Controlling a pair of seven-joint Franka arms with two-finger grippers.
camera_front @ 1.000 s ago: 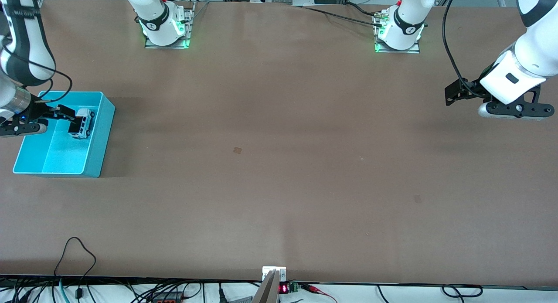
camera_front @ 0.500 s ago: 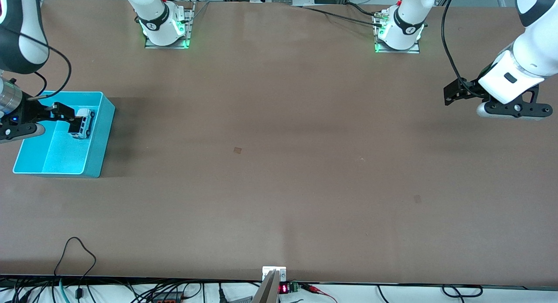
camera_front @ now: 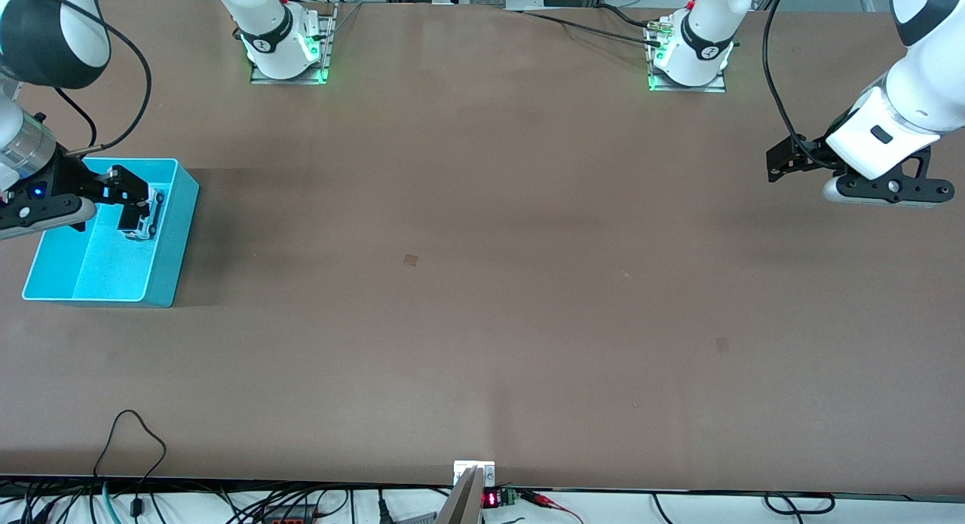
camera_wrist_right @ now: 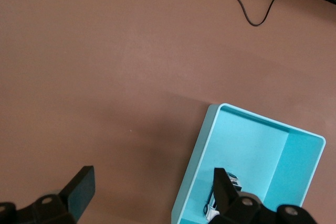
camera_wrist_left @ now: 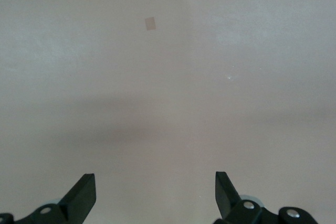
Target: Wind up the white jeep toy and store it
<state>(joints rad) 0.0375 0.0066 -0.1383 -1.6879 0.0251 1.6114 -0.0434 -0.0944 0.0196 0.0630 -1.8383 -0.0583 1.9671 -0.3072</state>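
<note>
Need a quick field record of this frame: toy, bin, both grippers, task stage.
toy: white jeep toy lying in the cyan bin, by the wall toward the table's middle
bin: on the table at the right arm's end
right gripper: open, over the bin, holding nothing
left gripper: open, empty, waiting over bare table at the left arm's end
stage: toy stored

White jeep toy (camera_front: 145, 216) inside the cyan bin (camera_front: 170, 275): partly covered by the right gripper (camera_front: 128, 200) in the front view; in the right wrist view only a sliver shows beside one finger (camera_wrist_right: 224, 192). Its wheels and roof panel cannot be made out.
</note>
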